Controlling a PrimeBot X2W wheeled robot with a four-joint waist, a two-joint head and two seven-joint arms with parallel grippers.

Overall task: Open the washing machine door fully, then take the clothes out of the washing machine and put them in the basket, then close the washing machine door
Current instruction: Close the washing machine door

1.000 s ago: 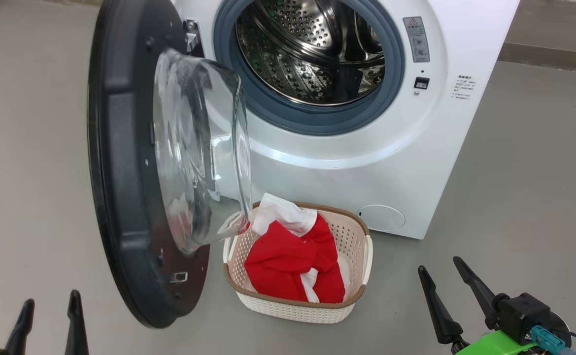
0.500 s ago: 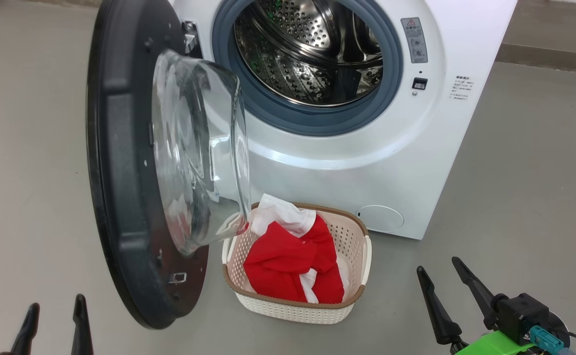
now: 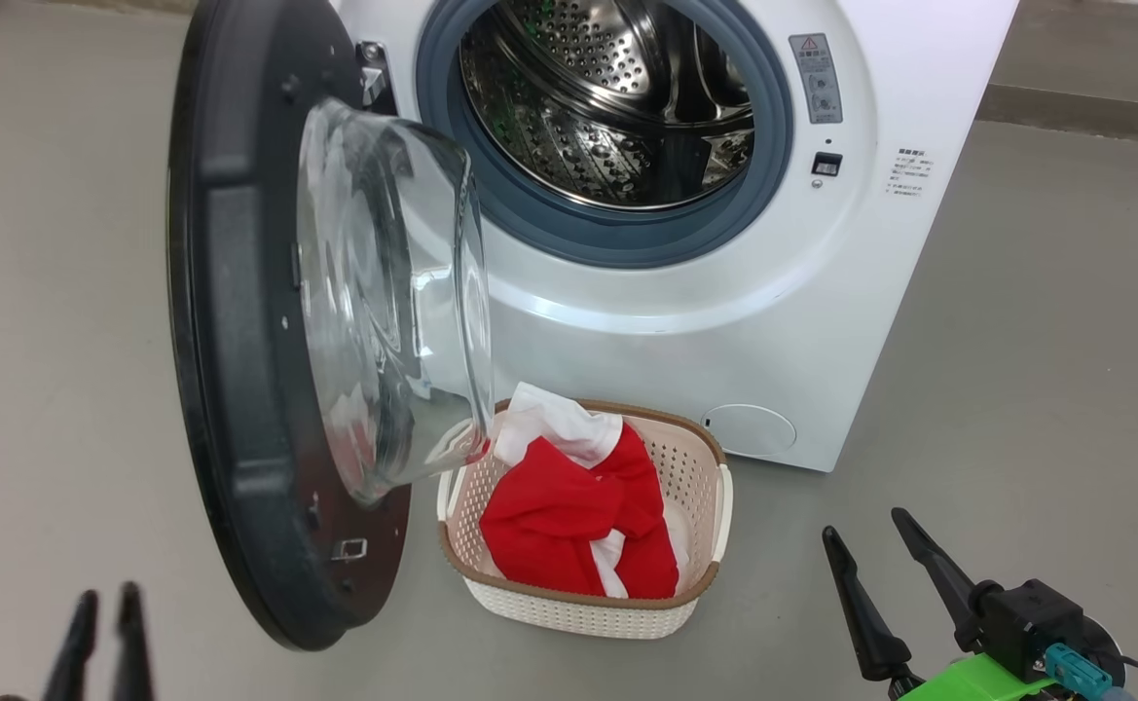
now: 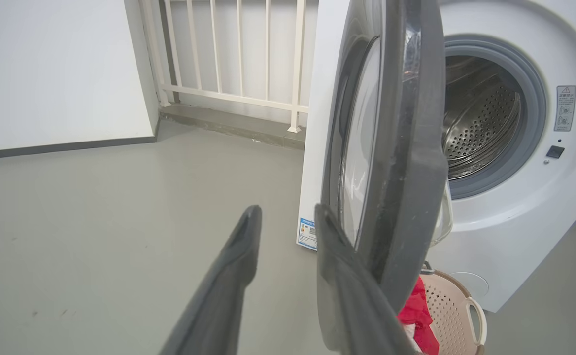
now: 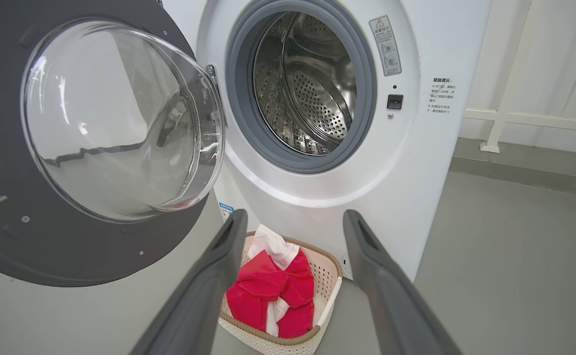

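The washing machine (image 3: 822, 321) stands with its steel drum (image 3: 617, 107) showing no cloth inside. Its door (image 3: 228, 341), black-rimmed with a bulging glass centre, hangs open to the left, partly over the basket (image 3: 583, 596) on the floor. Red and white clothes (image 3: 549, 526) lie in that basket. My left gripper (image 3: 108, 591) is low at the left, just outside the door's rim (image 4: 406, 148), its fingers a narrow gap apart with nothing between. My right gripper (image 3: 864, 522) is open and holds nothing, right of the basket (image 5: 332, 276) and pointing at the machine's front.
Grey floor surrounds the machine. A white railing (image 4: 238, 64) on a low kerb and a white wall (image 4: 56, 69) stand behind and left of it. Another kerb (image 3: 1084, 112) runs at the back right.
My left gripper's fingers have drawn closer together. The right gripper, door, basket and clothes stay put; the head view has shifted slightly.
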